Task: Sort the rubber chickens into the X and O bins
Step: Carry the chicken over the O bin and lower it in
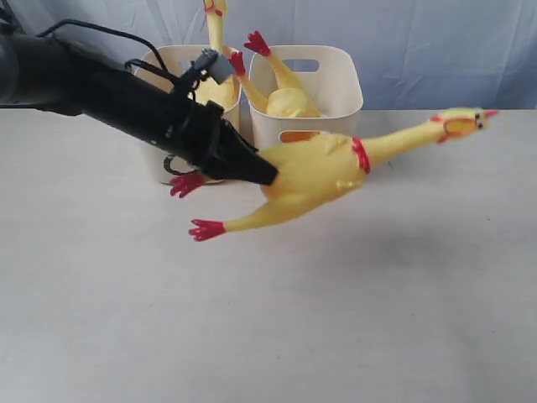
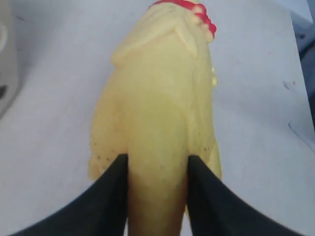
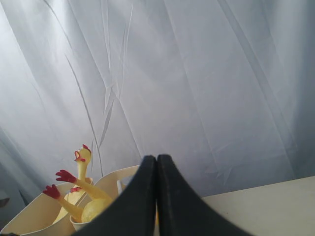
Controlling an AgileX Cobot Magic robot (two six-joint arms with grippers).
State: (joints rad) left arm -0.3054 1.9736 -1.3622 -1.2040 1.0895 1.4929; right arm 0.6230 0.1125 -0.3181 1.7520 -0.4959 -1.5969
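Three rubber chickens are showing on your screens, and one of them is hanging in your left claw (image 1: 262, 173). That claw is reaching in from the left and pinching the held chicken (image 1: 315, 166) across its fat yellow body, near the leg end. In the left wrist view its two black fingers (image 2: 110, 196) are pressing into the body from either side. The bird is lying nearly level over the table (image 1: 268, 336), just in front of the two tubs, its head pointing off to the right and its red feet trailing toward the lower left. It is looking lifted off the tabletop.

Behind it, the two cream tubs are standing side by side before the pale curtain (image 1: 419, 42). The left tub (image 1: 168, 54) is holding the head-up chicken (image 1: 216, 34), its neck sticking out above the rim. The right tub (image 1: 336, 117) is holding the upside-down chicken (image 1: 292, 102), red feet in the air. Your arm and the held bird are covering the tub fronts, so you cannot tell which is X and which is O.

Your right claw (image 3: 157, 158) is pointing toward the curtain with its fingers pressed flat together.
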